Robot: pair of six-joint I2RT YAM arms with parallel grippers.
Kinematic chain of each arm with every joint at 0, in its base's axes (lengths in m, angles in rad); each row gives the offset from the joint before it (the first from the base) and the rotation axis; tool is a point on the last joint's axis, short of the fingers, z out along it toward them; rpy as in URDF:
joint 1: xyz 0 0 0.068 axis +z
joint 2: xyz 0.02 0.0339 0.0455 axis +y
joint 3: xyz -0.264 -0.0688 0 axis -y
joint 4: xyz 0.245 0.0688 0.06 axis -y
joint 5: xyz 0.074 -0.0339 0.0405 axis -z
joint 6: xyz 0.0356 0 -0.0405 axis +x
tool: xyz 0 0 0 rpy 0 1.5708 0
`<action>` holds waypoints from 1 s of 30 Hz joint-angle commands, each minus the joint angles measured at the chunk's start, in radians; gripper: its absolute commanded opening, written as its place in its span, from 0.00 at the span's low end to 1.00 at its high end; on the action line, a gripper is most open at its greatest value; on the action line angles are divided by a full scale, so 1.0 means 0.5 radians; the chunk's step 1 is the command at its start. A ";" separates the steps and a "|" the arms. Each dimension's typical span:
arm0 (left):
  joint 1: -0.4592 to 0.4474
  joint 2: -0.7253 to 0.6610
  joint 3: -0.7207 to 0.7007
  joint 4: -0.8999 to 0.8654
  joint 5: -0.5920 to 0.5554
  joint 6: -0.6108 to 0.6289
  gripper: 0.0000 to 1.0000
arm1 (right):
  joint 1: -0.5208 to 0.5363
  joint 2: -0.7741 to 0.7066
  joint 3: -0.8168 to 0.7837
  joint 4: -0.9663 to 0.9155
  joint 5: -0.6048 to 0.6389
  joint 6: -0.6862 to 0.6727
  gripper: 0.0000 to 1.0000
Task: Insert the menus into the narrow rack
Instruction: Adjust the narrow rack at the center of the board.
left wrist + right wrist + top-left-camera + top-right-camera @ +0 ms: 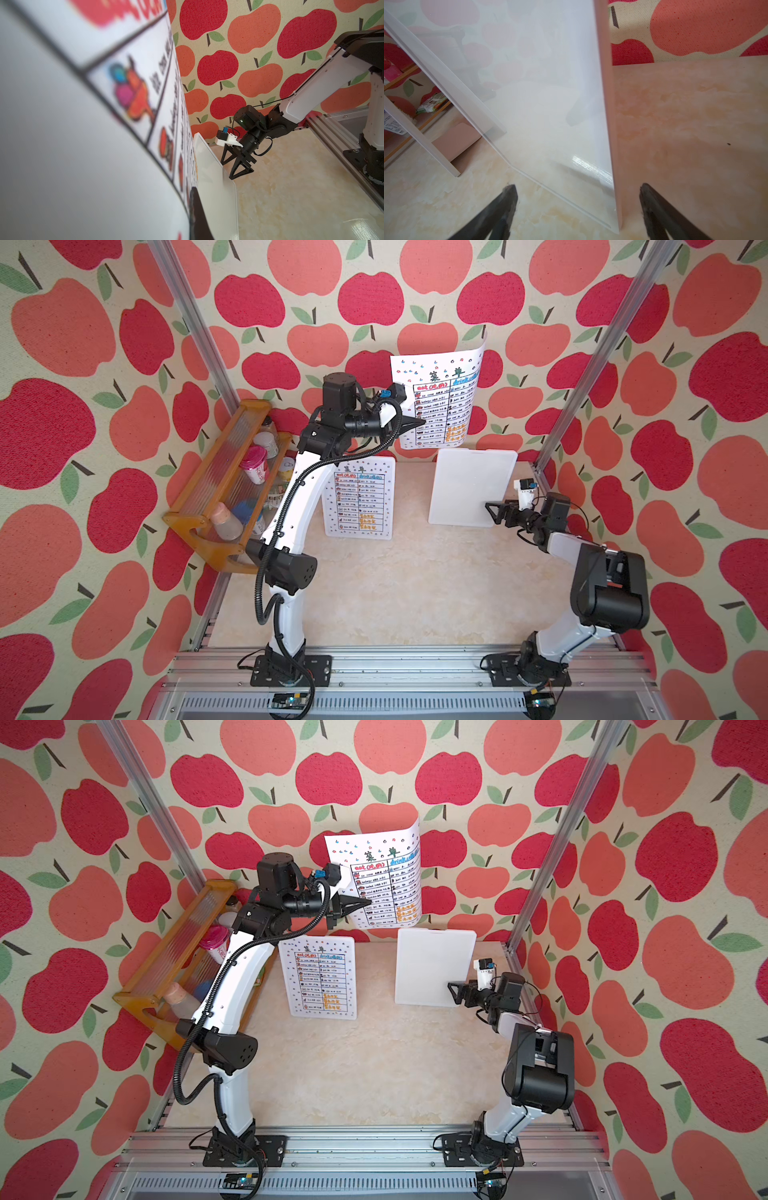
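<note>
The left claw (pixel 417 422) is shut on a curled white paper menu sheet (pixel 453 406), aloft at twelve o'clock. The right claw (pixel 491 513) gapes wide astride the empty white plastic rack (pixel 469 485) at two. A second menu (pixel 359 499) stands racked at eleven.

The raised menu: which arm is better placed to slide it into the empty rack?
Left: the left gripper pinches the raised menu near the empty rack; the right gripper stands open at its edge.
</note>
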 commanded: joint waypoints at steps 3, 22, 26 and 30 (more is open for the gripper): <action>0.024 -0.134 -0.059 -0.049 -0.022 0.083 0.00 | -0.027 0.108 0.096 0.143 -0.261 -0.002 0.94; 0.050 -0.291 -0.322 0.078 -0.059 0.075 0.00 | 0.250 -0.312 -0.113 -0.156 -0.116 -0.139 0.94; 0.051 -0.293 -0.330 0.087 -0.047 0.060 0.00 | 0.326 -0.532 -0.223 -0.293 -0.038 -0.176 0.94; 0.049 -0.306 -0.357 0.092 -0.040 0.057 0.00 | 0.381 -0.574 -0.170 -0.357 0.026 -0.201 0.92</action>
